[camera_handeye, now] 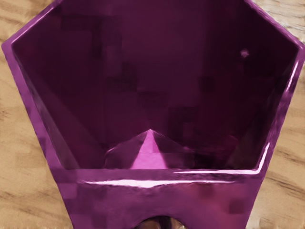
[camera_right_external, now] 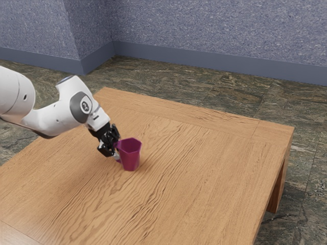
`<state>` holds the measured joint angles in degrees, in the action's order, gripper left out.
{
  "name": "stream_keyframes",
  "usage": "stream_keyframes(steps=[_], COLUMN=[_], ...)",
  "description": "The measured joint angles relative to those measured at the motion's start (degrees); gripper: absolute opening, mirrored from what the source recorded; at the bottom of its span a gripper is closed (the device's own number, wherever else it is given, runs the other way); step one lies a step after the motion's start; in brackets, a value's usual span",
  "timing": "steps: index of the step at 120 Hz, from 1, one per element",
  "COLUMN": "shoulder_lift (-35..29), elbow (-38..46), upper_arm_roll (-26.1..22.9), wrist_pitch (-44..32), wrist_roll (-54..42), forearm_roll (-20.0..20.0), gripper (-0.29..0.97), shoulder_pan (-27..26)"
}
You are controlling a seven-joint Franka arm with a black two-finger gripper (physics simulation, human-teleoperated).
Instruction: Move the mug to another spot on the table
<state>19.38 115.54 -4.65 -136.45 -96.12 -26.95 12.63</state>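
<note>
End effector (camera_right_external: 114, 152) against the upright purple mug (camera_right_external: 130, 154) on the table (camera_right_external: 214, 173)

Gripper (camera_right_external: 113, 150) at upright purple mug (camera_right_external: 130, 154)

Soft, even light fills the room. The wooden surface (camera_right_external: 204, 168) is bright all over, and the mug (camera_right_external: 130, 153) throws only a faint, soft-edged shadow toward the exterior view's right. The white arm (camera_right_external: 51, 115) is lit on top and shaded underneath. In the wrist view, the mug's inside is dim and murky, a thin streak of glare runs along its near rim, and its floor catches a pale gleam.
</note>
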Motion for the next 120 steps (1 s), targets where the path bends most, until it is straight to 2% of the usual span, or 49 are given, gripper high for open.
stream_keyframes(steps=[14, 30, 47, 77, 87, 98, 106, 120], shoulder_lift=[0.0, -1.47, -5.3, -18.04, -22.03, -24.31, -24.89, -23.49], elbow=[0.41, 1.54, 3.47, 6.31, 6.27, 5.25, 3.52, -2.59], upper_arm_roll=[0.07, 0.08, 0.08, 0.33, 0.41, -0.02, -0.16, -0.16], wrist_pitch=[0.58, 1.13, 1.42, 1.65, 1.83, 2.74, 4.17, 8.34], wrist_roll=[-0.16, -0.31, -0.43, -0.5, 0.12, 1.84, 3.72, 6.96], forearm_roll=[0.07, 0.2, 0.23, 0.78, 4.73, 11.33, 16.92, 23.61], gripper=[0.44, 0.55, 0.61, 0.66, 0.67, 0.67, 0.67, 0.68], shoulder_pan=[0.86, 1.31, 1.11, -2.9, -4.96, -6.82, -8.59, -9.69])
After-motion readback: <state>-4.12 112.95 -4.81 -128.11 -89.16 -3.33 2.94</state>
